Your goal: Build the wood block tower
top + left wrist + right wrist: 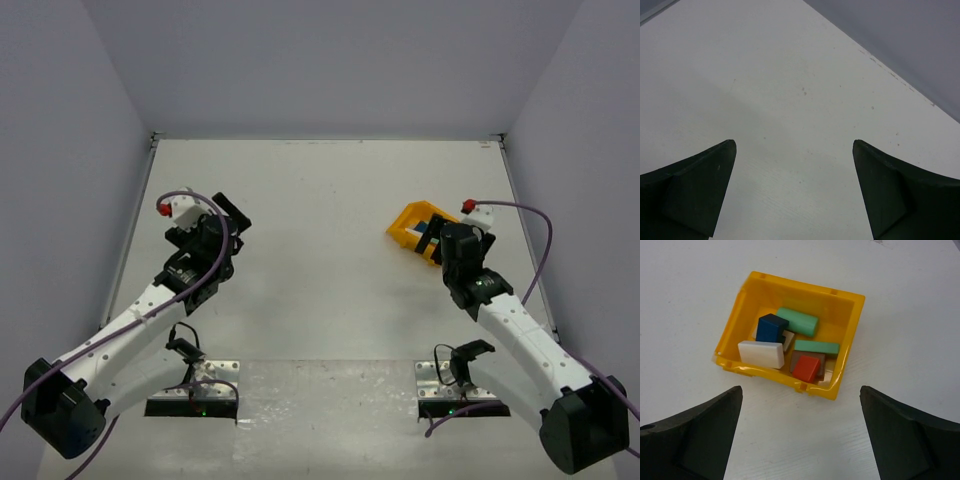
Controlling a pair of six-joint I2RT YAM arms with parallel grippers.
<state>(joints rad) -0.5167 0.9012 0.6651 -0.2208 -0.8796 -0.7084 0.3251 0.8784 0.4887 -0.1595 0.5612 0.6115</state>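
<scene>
Several small wooden blocks lie loose in a yellow bin point(847, 335): a white block point(761, 354), a dark blue block point(771, 328), two mint green blocks point(798, 321) point(816, 347), a red block point(806, 368) resting on a brown one point(798, 359). No tower stands. My right gripper point(800, 437) is open and empty, hovering just in front of the bin; in the top view it point(440, 235) partly covers the bin point(410, 226). My left gripper point(792, 192) is open and empty over bare table, at the left in the top view point(232, 222).
The white table point(320, 260) is walled on the left, back and right by grey panels. Two arm base plates point(192, 402) point(460, 400) with cables sit at the near edge.
</scene>
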